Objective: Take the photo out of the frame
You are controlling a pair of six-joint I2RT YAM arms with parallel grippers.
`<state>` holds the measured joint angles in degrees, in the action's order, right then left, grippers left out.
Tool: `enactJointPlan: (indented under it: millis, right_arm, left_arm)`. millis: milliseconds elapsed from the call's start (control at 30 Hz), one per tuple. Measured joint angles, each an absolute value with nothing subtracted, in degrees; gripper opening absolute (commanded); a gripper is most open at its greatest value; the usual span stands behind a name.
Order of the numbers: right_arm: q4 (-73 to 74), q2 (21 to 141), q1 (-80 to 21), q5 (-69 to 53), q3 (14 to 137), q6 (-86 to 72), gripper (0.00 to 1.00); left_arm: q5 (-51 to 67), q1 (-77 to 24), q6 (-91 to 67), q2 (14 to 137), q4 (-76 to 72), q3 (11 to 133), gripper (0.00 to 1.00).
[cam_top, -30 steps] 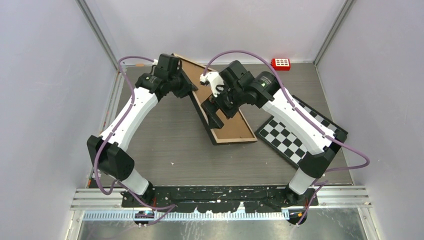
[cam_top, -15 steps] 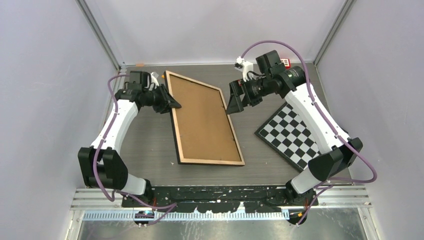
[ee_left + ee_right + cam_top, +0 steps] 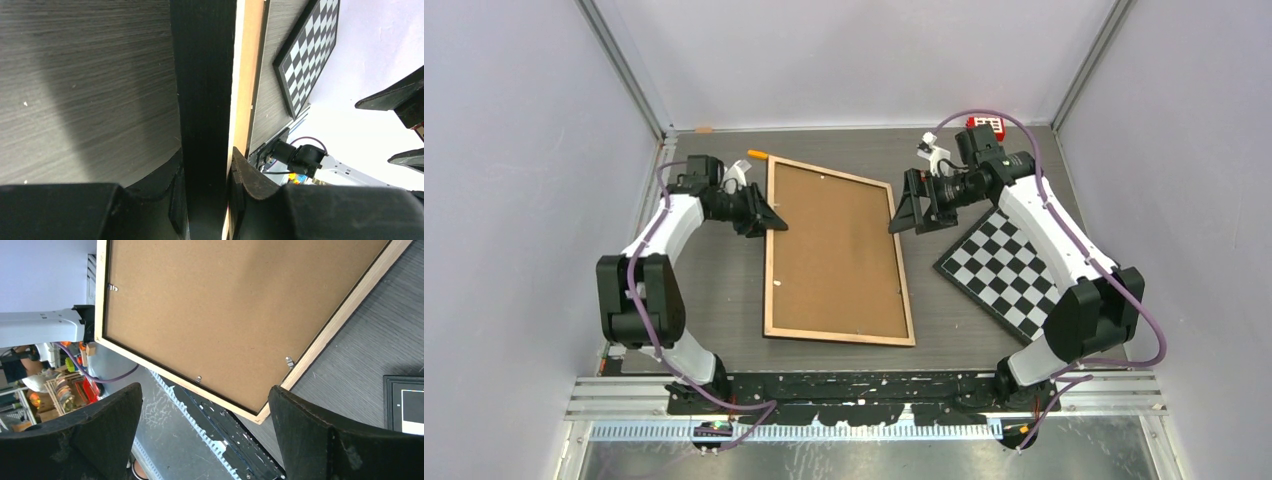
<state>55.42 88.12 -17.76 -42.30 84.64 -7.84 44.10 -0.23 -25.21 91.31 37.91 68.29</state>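
Note:
The frame (image 3: 834, 250) is held back-up, tilted over the middle of the table, showing brown board with a pale wood rim. The photo is hidden under the board. My left gripper (image 3: 769, 217) is shut on the frame's left edge; in the left wrist view the black edge (image 3: 205, 100) runs between the fingers (image 3: 245, 175). My right gripper (image 3: 906, 213) is open beside the frame's upper right edge, not touching it. In the right wrist view the board (image 3: 240, 315) with small metal clips fills the space above its wide-apart fingers (image 3: 305, 425).
A black-and-white checkerboard (image 3: 1009, 265) lies right of the frame, also in the left wrist view (image 3: 307, 50). A red block (image 3: 986, 126) sits at the back right. A small orange object (image 3: 759, 155) lies by the frame's top left corner.
The frame has gone from propped up on edge to less steeply tilted, back-up, squarer to the table. The right gripper drew off to the right. The left gripper moved left and down.

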Motion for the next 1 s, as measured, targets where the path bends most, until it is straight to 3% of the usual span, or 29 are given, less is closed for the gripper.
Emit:
enactJointPlan:
  millis: [400, 600, 900, 1000]
  right_arm:
    - [50.72, 89.76, -13.72, -44.36, 77.21, -9.45, 1.0]
    - [49.93, 91.31, -12.29, -45.01, 76.79, -9.5, 1.0]
    - [48.01, 94.39, -11.6, -47.09, 76.47, -11.2, 1.0]
    - [47.75, 94.65, -11.38, -47.4, 76.38, -11.55, 1.0]
  left_arm:
    - [47.79, -0.19, -19.92, 102.08, 32.86, 68.29, 0.08]
    - [48.27, 0.8, -20.18, 103.35, 30.41, 67.55, 0.16]
    - [46.57, 2.26, -18.92, 107.18, 27.79, 67.51, 0.42]
    - [41.41, 2.31, -18.26, 107.72, 27.73, 67.51, 0.58]
